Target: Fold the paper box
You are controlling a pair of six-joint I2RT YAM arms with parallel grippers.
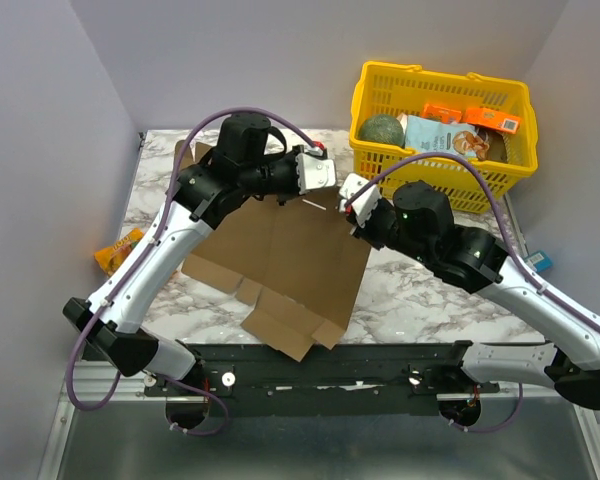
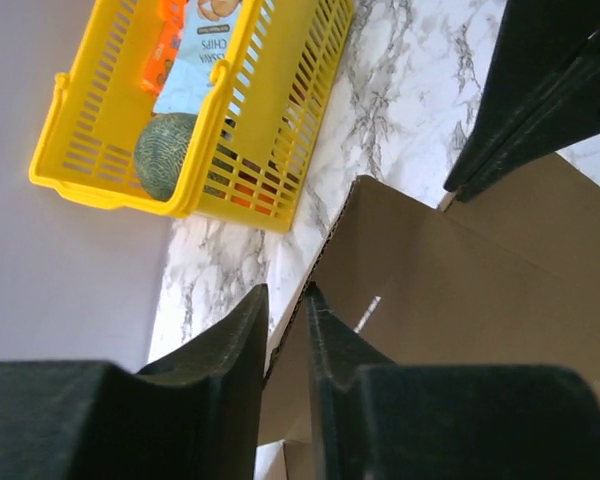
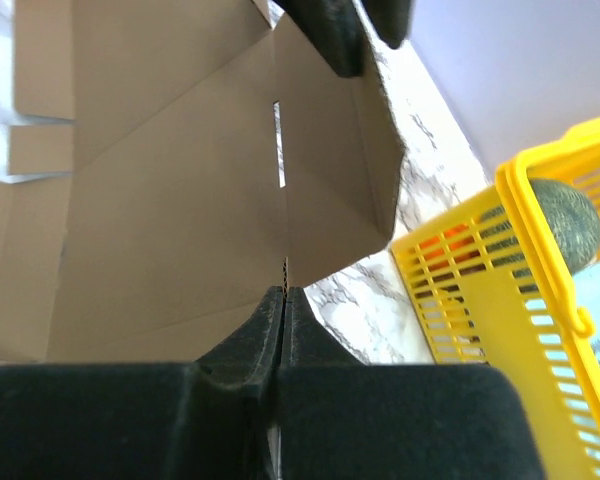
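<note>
1. Nearest the arms, the paper box point(image 1: 280, 250) is a plain brown cardboard sheet lying opened out in the middle of the marble table point(image 1: 410, 290). Its slit near flaps reach almost to the near edge.
2. To the left, an orange snack packet point(image 1: 120, 250) sits just off the table's side.
3. Further back, the sheet's far right flap is lifted off the marble, with both claws on its edges.
4. The right gripper point(image 3: 283, 292) is clenched on the corrugated edge of that flap.
5. The left gripper point(image 2: 285, 292) has its jaws narrowed around another edge of the same flap. I cannot tell whether they truly pinch it.
6. In the far right corner stands a yellow basket point(image 1: 445, 74), apart from the cardboard. It holds a round green fruit point(image 1: 381, 130), a pale blue chips bag point(image 1: 435, 135) and orange packets point(image 1: 485, 118).
</note>
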